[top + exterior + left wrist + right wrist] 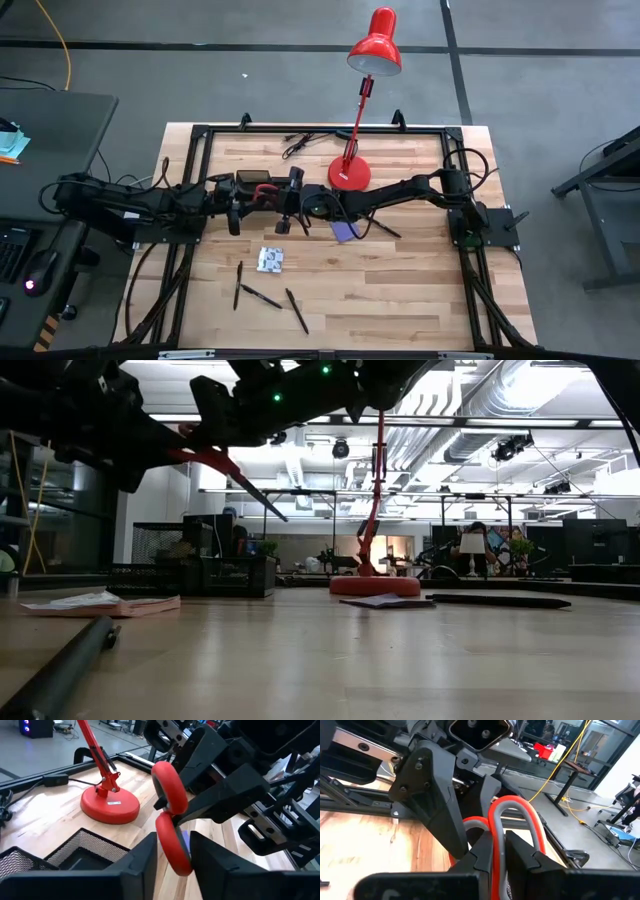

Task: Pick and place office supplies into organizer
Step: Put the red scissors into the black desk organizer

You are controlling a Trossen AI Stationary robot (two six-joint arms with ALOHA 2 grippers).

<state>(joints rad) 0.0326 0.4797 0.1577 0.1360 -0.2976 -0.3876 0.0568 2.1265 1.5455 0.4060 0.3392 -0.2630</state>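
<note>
Both claws, left claw [172, 855] and right claw [499, 851], clenched on red-handled scissors [169, 815] above the table [400, 290].

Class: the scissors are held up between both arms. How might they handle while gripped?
Probably stiff: the red-handled scissors keep their shape between the left pincer and the right pincer. The smooth rounded loops might slip or pivot. The blades appear closed, but could swing.

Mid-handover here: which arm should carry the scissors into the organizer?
Left, probably. The left pincer straddles a red handle loop of the scissors with the organizer directly below it. The right pincer, shut on the other loop, sits farther away.
</note>
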